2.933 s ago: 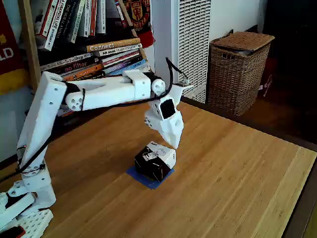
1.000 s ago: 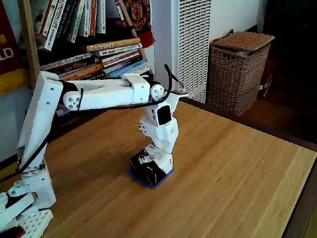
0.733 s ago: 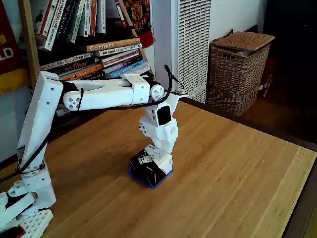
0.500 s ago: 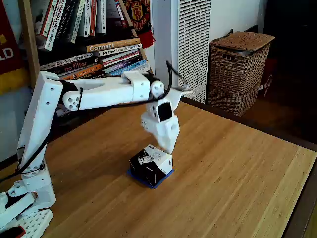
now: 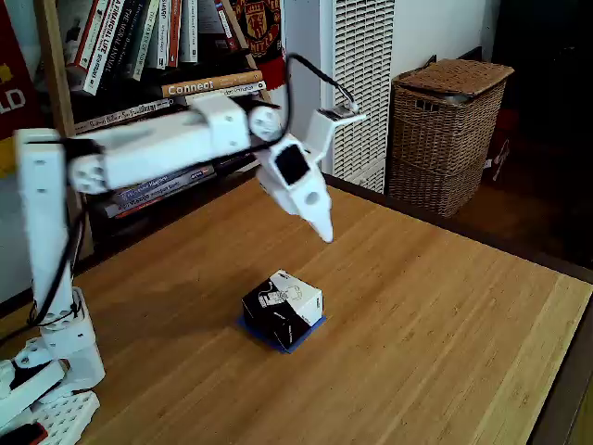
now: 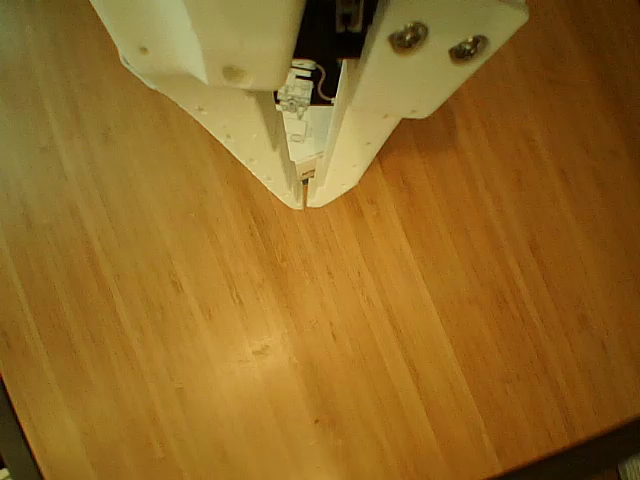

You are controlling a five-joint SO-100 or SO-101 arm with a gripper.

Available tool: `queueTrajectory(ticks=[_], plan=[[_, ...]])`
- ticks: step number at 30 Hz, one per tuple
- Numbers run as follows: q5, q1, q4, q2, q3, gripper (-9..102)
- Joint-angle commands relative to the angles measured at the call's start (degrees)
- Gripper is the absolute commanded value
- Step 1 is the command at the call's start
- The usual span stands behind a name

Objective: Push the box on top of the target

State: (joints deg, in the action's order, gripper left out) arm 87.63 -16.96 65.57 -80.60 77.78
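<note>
We see the box (image 5: pixel 283 307) at center frame of the fixed view, sitting on the target (image 5: pixel 282 336) on the desk (image 5: pixel 435 315). The gripper (image 5: pixel 325 232) hangs above it, clenched and empty.

Fixed view: the target (image 5: pixel 298 338) mostly covered by the box (image 5: pixel 283 307); blue tape visible only along the box's near lower edges. Print on box top too small to read. Counter (image 5: pixel 445 306) cut by bottom and right edges. Other view: end effector (image 6: pixel 304 200) body cut by top edge.
</note>
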Motion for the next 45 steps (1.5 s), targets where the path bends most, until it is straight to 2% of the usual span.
queueTrajectory(ticks=[1, 7, 12, 17, 28, 36, 45], plan=[[-5.4, 1.0, -2.4, -9.1, 4.2, 9], [-15.0, 3.3, -2.5, -21.6, 14.5, 13], [-21.3, 5.9, -5.8, -32.3, 25.9, 8], [-22.9, 7.4, -9.1, -43.8, 37.7, 0], [-22.5, 10.6, -5.4, -53.8, 44.3, 0], [-27.1, 13.5, -5.5, -60.6, 51.0, 0], [-29.8, 11.7, -9.1, -81.6, 65.9, 0]])
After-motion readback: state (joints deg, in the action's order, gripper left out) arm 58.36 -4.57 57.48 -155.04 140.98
